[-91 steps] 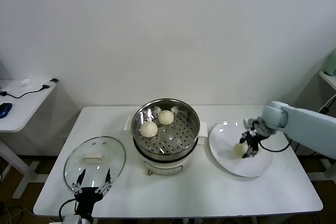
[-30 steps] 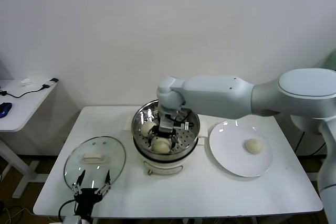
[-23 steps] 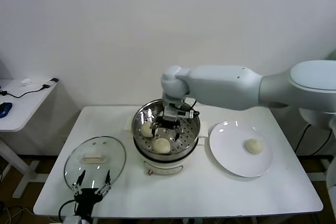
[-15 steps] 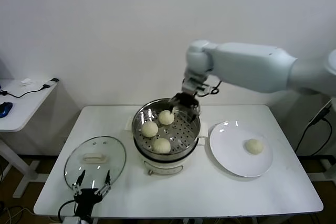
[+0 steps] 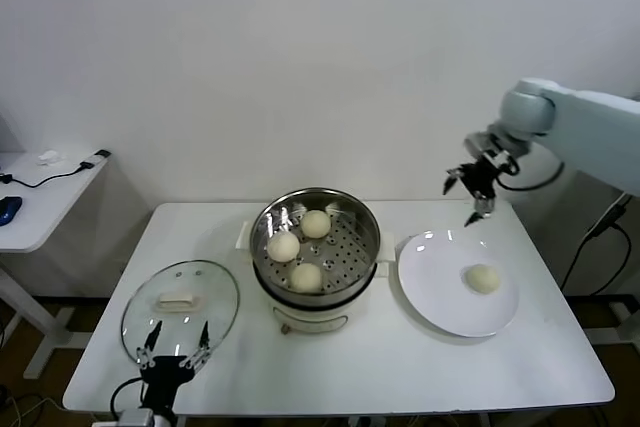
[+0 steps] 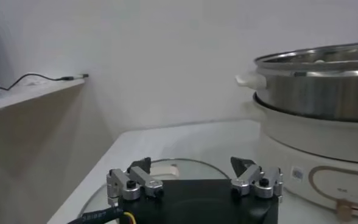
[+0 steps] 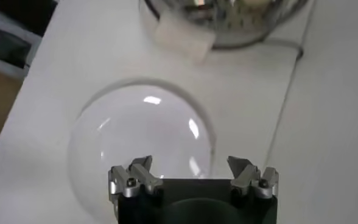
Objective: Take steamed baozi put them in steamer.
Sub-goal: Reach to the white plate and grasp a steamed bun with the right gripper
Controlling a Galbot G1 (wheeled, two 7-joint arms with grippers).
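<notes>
Reaching for the last baozi (image 5: pixel 484 278) on the plate (image 5: pixel 430 292) near the table's right edge; three sit in the steamer (image 5: pixel 368 247). Our right gripper (image 5: pixel 470 185) hovers with jaws wide and empty, so we'd drop straight down and squeeze gently. Left gripper (image 5: pixel 176 353) idles, spread, at the front-left corner.

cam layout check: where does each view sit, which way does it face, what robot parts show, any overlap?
Head view: high on the robot, facing forward and down at the table; right claw raised above the plate, left claw low by the glass lid.
Left wrist view: low at table level, facing the back wall, steamer at the right; left claw open.
Right wrist view: aloft, facing down onto the plate; right claw open.
Shared: all three show the steamer.
</notes>
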